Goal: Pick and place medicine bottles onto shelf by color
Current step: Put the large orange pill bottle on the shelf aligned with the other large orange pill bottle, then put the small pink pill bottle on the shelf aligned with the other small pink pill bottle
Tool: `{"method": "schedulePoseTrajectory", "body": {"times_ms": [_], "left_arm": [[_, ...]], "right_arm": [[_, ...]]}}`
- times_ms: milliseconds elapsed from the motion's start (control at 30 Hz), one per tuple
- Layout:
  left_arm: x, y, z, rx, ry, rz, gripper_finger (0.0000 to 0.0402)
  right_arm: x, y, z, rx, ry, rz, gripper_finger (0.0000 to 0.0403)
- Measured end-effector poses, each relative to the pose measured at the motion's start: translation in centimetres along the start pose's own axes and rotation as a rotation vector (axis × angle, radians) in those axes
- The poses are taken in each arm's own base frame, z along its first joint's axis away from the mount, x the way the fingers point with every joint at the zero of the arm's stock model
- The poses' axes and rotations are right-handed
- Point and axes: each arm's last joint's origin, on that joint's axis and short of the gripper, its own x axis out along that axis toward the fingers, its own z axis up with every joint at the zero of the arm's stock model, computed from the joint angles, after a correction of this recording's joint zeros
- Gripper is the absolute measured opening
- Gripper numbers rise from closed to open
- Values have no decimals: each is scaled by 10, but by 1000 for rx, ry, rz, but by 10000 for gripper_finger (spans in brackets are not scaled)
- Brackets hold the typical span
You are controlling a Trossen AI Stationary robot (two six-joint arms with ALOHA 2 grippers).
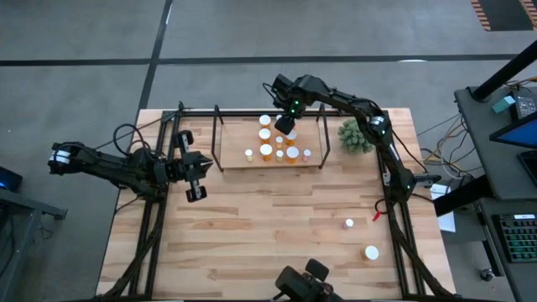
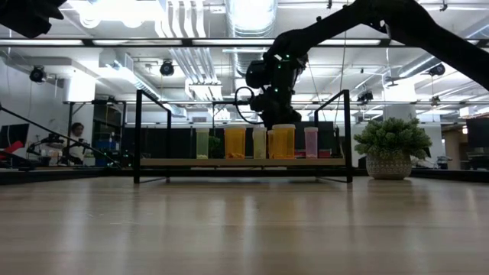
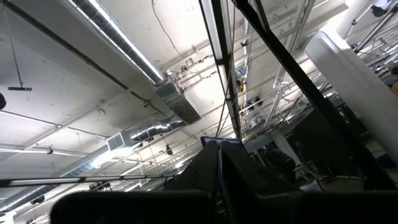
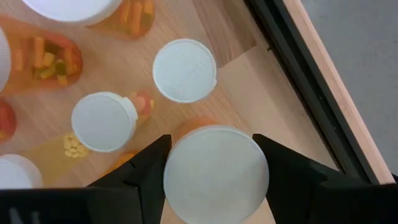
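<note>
The shelf (image 1: 312, 165) stands at the table's far middle, and several medicine bottles with white caps (image 1: 267, 151) stand on its board. In the low view they form a row: greenish (image 2: 202, 143), orange (image 2: 234, 143), pale (image 2: 259, 143), orange, pink (image 2: 311, 142). My right gripper (image 1: 285, 127) hangs over the shelf's far part, part open around a wide orange bottle (image 2: 283, 143). Two more bottles (image 1: 349, 223) (image 1: 371, 252) stand on the table at the near right. My left gripper (image 1: 197, 178) waits left of the shelf, shut, pointing up at the ceiling. My right gripper pinches the wide orange bottle by the sides of its white cap (image 4: 171, 177), one finger (image 4: 149, 162) on each side. The fingers come from above, pointing steeply down. The bottle is upright below them, its base level with the other bottles on the shelf board.
A green spiky plant in a pot (image 1: 356, 136) stands right of the shelf. The shelf's black uprights (image 2: 138, 137) (image 2: 348, 136) frame the board. Two white-capped bottles (image 4: 185, 70) (image 4: 102, 121) stand close beside the held one. Bare wood lies in the table's middle and near left.
</note>
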Motion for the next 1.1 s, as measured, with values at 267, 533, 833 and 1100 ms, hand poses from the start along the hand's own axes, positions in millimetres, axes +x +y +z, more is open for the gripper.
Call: {"method": "schedulePoseTrajectory", "body": {"times_ms": [267,533,833,1100], "left_arm": [[0,0,0,0,0,0,2],[0,0,0,0,2,-1,2],[0,0,0,0,1,-1,2],[0,0,0,0,3,-2,2]], "right_arm": [[-2,-1,2,8,-18,-28,240],[-11,0,1,25,-27,-28,263],[-65,12,-7,57,-132,-22,258],[-112,88,-35,-104,-263,49,244]]}}
